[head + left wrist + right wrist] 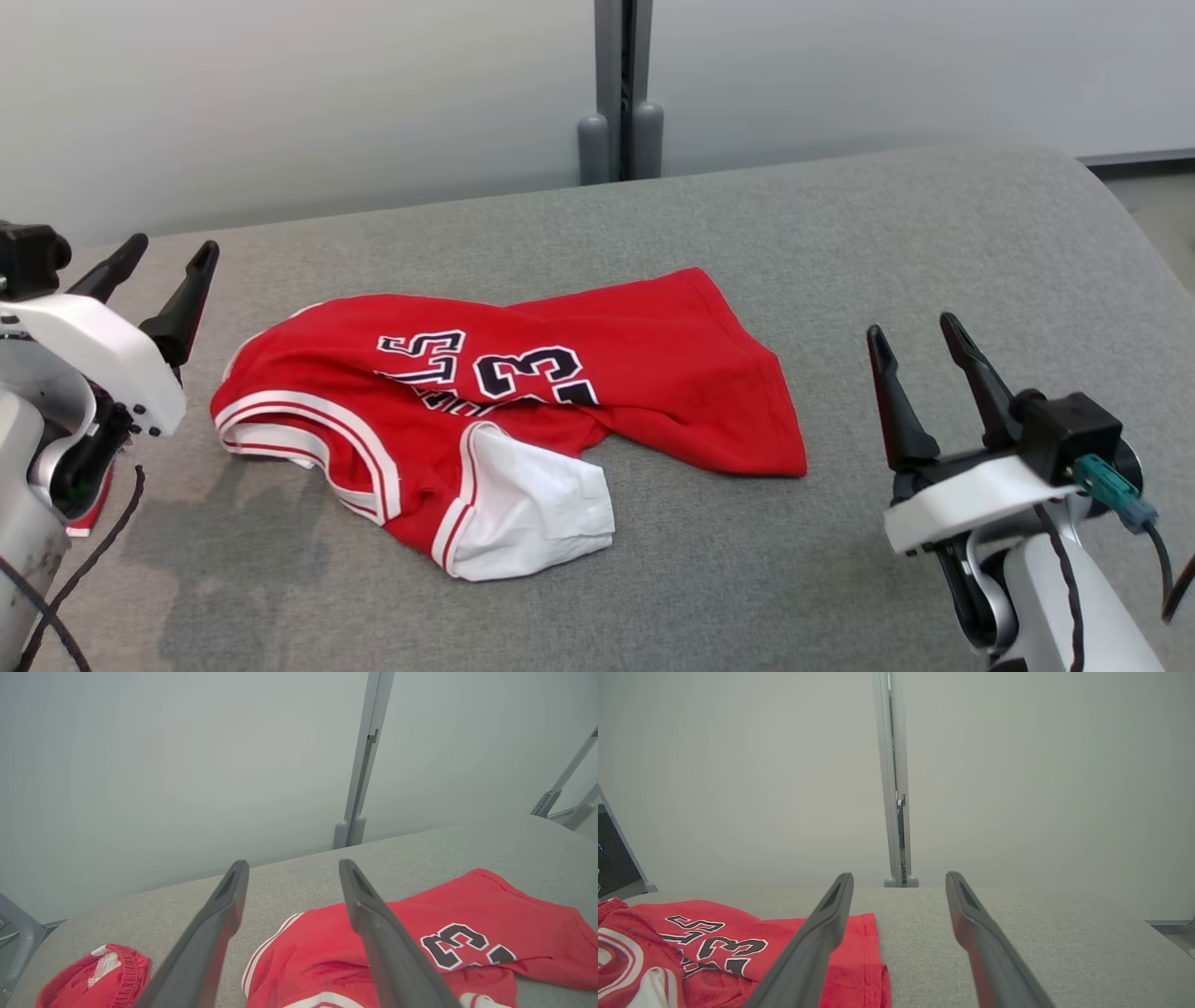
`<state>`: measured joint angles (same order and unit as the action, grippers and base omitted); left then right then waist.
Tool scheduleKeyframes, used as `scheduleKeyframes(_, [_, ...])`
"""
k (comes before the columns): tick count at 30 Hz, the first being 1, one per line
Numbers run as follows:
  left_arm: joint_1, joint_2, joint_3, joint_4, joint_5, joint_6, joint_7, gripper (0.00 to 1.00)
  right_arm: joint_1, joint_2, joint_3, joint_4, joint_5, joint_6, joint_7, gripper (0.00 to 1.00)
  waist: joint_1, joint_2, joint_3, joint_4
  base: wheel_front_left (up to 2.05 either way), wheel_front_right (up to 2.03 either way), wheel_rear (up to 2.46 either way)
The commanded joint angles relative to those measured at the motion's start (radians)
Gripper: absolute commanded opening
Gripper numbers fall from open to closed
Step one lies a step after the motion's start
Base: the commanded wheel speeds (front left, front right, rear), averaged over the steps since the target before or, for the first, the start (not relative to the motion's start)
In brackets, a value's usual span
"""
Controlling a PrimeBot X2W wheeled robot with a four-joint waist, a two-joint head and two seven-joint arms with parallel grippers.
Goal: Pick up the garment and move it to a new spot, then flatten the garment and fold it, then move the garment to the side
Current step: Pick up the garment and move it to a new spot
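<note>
grey fabric surface (840, 233), pale wall (280, 93), grey post (621, 84)

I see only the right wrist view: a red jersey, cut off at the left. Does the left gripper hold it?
Observer: No, the left gripper is open and holds nothing.
Operator: Does it lie flat?
Observer: No, the jersey is crumpled, with a white panel turned out at its near edge.
Operator: Is there other cloth?
Observer: Yes, a second red garment with an elastic edge lies left of the jersey.
</note>
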<state>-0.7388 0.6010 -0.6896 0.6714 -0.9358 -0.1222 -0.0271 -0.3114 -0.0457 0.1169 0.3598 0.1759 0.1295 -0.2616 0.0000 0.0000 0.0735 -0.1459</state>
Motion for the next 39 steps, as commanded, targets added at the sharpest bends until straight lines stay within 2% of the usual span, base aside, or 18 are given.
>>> scheduleKeyframes(1, [0.036,0.011,0.007,-0.023,0.002,0.013,-0.02,1.0,0.024,-0.008,-0.014,-0.007,-0.006,0.002,-0.004,1.0,0.0,0.0,-0.019,0.02,0.0,0.0,0.0])
scheduleKeyframes(7, [0.134,0.037,0.031,-0.169,0.002,0.095,-0.099,1.0,0.066,-0.008,-0.026,-0.016,0.001,0.002,-0.004,1.0,0.0,0.0,-0.038,0.048,0.0,0.0,0.0])
scheduleKeyframes(11, [0.232,0.041,0.069,-0.289,-0.015,0.177,-0.171,1.0,0.087,-0.008,-0.022,-0.033,0.006,0.002,-0.004,1.0,0.0,0.0,-0.032,0.058,0.0,0.0,0.0])
scheduleKeyframes(12, [0.232,0.041,0.069,-0.289,-0.015,0.177,-0.171,1.0,0.087,-0.008,-0.022,-0.033,0.006,0.002,-0.004,1.0,0.0,0.0,-0.032,0.058,0.0,0.0,0.0])
scheduleKeyframes(15, [0.316,0.029,0.106,-0.372,-0.004,0.252,-0.218,1.0,0.102,-0.008,-0.019,-0.041,0.004,0.002,-0.004,1.0,0.0,0.0,-0.03,0.065,0.0,0.0,0.0])
scheduleKeyframes(18, [0.379,0.028,0.13,-0.437,0.074,0.334,-0.236,1.0,0.123,-0.008,-0.034,-0.068,0.015,0.002,-0.004,1.0,0.0,0.0,-0.027,0.08,0.0,0.0,0.0])
scheduleKeyframes(22, [0.471,-0.039,0.234,-0.531,0.17,0.395,-0.239,1.0,0.162,-0.009,-0.051,-0.115,0.03,0.002,-0.004,1.0,0.0,0.0,-0.027,0.09,0.0,0.0,0.0])
scheduleKeyframes(24, [0.525,-0.077,0.293,-0.572,0.22,0.401,-0.239,1.0,0.181,-0.009,-0.059,-0.131,0.034,0.002,-0.004,1.0,0.0,0.0,-0.034,0.096,0.0,0.0,0.0])
scheduleKeyframes(29, [0.641,-0.172,0.403,-0.649,0.335,0.376,-0.238,1.0,0.187,-0.008,-0.085,-0.164,0.022,0.002,-0.004,1.0,0.0,0.0,-0.04,0.108,0.0,0.0,0.0])
scheduleKeyframes(33, [0.714,-0.256,0.467,-0.658,0.404,0.331,-0.238,1.0,0.192,-0.008,-0.106,-0.182,0.014,0.002,-0.004,1.0,0.0,0.0,-0.044,0.109,0.0,0.0,0.0])
scheduleKeyframes(39, [0.775,-0.374,0.508,-0.592,0.477,0.234,-0.238,1.0,0.222,-0.009,-0.123,-0.173,0.02,0.002,-0.004,1.0,0.0,0.0,-0.051,0.113,0.0,0.0,0.0])
